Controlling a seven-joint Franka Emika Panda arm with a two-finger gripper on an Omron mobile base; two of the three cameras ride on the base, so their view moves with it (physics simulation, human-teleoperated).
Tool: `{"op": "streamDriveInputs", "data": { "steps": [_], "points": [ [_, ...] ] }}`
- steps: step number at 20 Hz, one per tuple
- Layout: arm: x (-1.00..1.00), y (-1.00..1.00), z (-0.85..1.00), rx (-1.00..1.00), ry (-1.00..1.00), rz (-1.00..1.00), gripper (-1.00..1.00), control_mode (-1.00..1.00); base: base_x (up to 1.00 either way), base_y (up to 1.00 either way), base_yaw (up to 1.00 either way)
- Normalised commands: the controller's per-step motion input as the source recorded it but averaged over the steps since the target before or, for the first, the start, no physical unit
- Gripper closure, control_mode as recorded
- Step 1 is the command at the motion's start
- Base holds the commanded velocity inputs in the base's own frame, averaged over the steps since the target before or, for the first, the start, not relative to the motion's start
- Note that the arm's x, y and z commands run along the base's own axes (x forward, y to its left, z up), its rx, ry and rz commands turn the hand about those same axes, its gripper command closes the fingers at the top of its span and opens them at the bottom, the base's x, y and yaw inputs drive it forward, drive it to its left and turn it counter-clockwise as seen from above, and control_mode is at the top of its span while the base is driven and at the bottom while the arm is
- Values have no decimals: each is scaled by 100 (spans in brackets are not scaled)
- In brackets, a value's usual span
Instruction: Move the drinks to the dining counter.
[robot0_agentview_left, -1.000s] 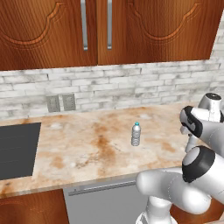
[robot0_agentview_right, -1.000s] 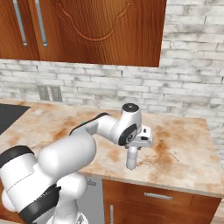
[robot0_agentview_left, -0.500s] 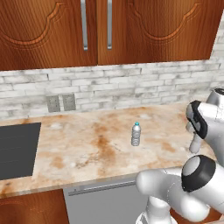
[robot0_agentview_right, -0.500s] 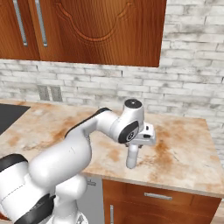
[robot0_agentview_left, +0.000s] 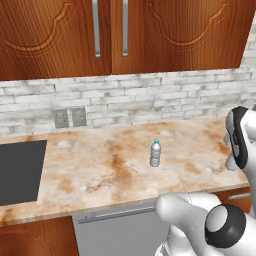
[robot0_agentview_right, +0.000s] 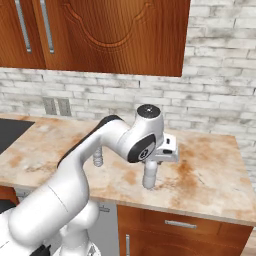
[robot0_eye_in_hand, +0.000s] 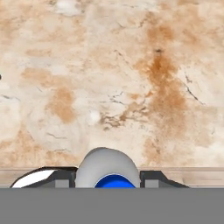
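You have the gripper (robot0_agentview_right: 150, 172) clamped on the blue-capped opaque white-grey bottle (robot0_agentview_right: 149, 178): in the hand view its blue cap (robot0_eye_in_hand: 114, 181) sits squarely between the two dark finger tips (robot0_eye_in_hand: 150, 178), and in the right base view the smooth body hangs straight down from the hand, its foot at or just above the beige marble worktop with rust-brown veins (robot0_agentview_right: 210, 185), close to the front edge and towards the right end. Whether the base has left the stone cannot be told.

To do this step well, lift straight up before you swing anywhere. Keep the bottle upright, since a smooth, rounded body will probably twist between the pads if it is dragged or tipped. Clear the front edge of the worktop with room to spare, then carry it towards the dining counter at an even pace.

Farther in, the teal-green-capped clear plastic water bottle (robot0_agentview_left: 155, 153) stands upright near the middle of the same worktop, well apart from the held one, and it awaits its own trip. Both bottles are capped. What they hold, and how full they are, is too small to judge.

At the back of the worktop runs the white brick wall (robot0_agentview_left: 150, 97), and above it the wooden upper cabinets (robot0_agentview_left: 110, 35).
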Motion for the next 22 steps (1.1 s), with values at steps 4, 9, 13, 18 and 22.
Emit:
{"op": "streamDriveInputs", "data": {
  "steps": [4,9,13,18,22],
  "points": [
    [-37,6,50,0,-6,0,100,-100,0,0,0],
    [-24,35,63,-1,-1,0,100,-100,0,0,0],
    [-21,34,48,0,0,0,100,100,-15,1,0],
    [0,0,0,0,0,0,100,100,-41,-37,-55],
    [0,0,0,0,0,0,100,100,-1,-1,-96]
  ]
}}
